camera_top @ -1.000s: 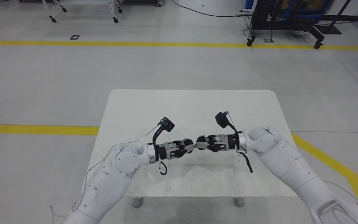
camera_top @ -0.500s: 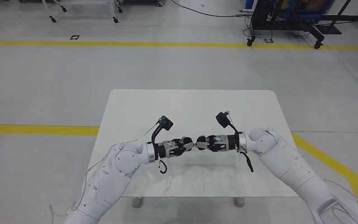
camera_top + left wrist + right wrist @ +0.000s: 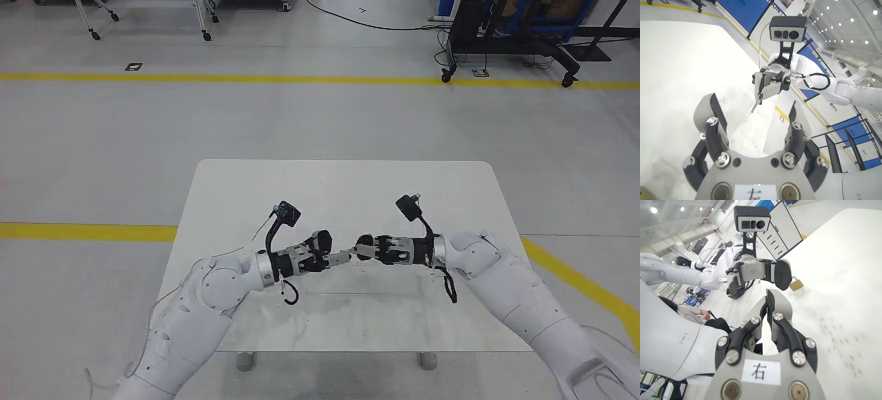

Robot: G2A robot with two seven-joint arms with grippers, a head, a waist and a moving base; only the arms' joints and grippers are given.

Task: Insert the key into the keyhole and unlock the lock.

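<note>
Both arms are over the near half of the white table (image 3: 440, 190), wrists turned in so the grippers face each other tip to tip, near but apart. The left gripper (image 3: 753, 98) has its jaws spread wide with nothing between the ribbed pads (image 3: 718, 111). In the top view it sits at the left of the pair (image 3: 322, 250). The right gripper (image 3: 768, 294) has its jaws pressed together on the key (image 3: 755, 104). They pinch the bow, and the blade sticks out past the fingertips, slanting down toward the open left gripper. From the right wrist I see the key only as a thin metal edge (image 3: 766, 292) poking out between the closed fingers. The key is in the air, clear of the table and clear of the left gripper's fingers. The lock (image 3: 796, 284), a small brass padlock, lies on the tabletop just beyond the left gripper. Its body is on its side and its shackle is partly hidden behind that gripper's dark outer pad (image 3: 783, 274). From this angle I cannot tell whether the pad touches the lock or only passes in front of it. I cannot see the keyhole face either. The key and the lock are apart. Scuff marks dot the table surface on the right gripper's side.
</note>
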